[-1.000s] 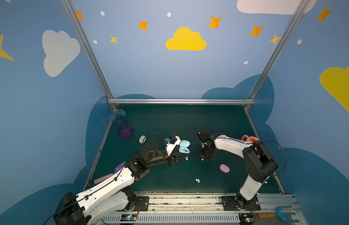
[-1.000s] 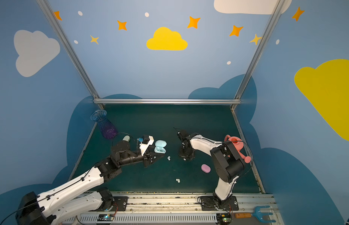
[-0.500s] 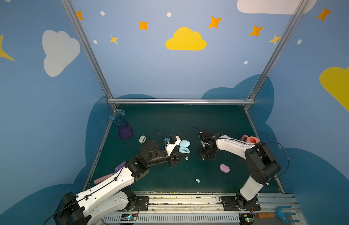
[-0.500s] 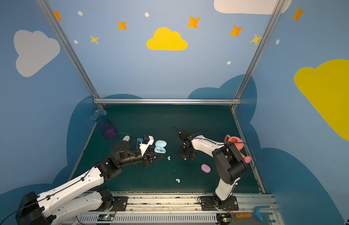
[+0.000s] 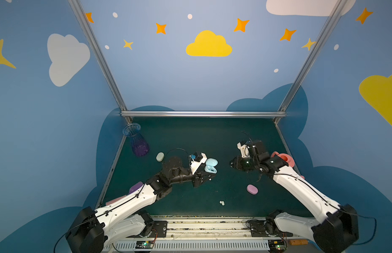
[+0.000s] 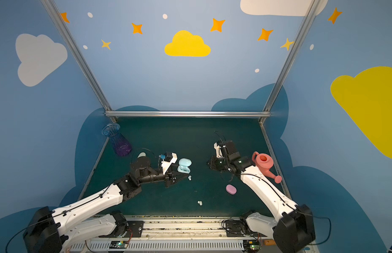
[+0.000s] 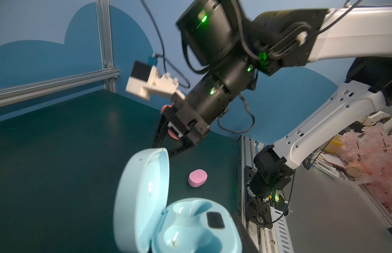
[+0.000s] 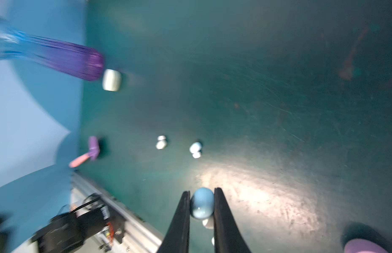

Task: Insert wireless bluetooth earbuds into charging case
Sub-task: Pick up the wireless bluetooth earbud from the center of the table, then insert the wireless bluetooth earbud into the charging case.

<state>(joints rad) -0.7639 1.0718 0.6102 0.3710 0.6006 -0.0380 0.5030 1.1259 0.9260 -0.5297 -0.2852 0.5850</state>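
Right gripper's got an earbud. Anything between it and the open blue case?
Nothing visible. Bare green mat separates the right gripper, shut on a pale blue glossy earbud, from the open light-blue oval plastic case; both its sockets look empty.

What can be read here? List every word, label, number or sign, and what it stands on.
No text reads clearly.
Small mark inside the lid of the blue case: too small to read.
White lettering on the black arm part by the rail: blurred.
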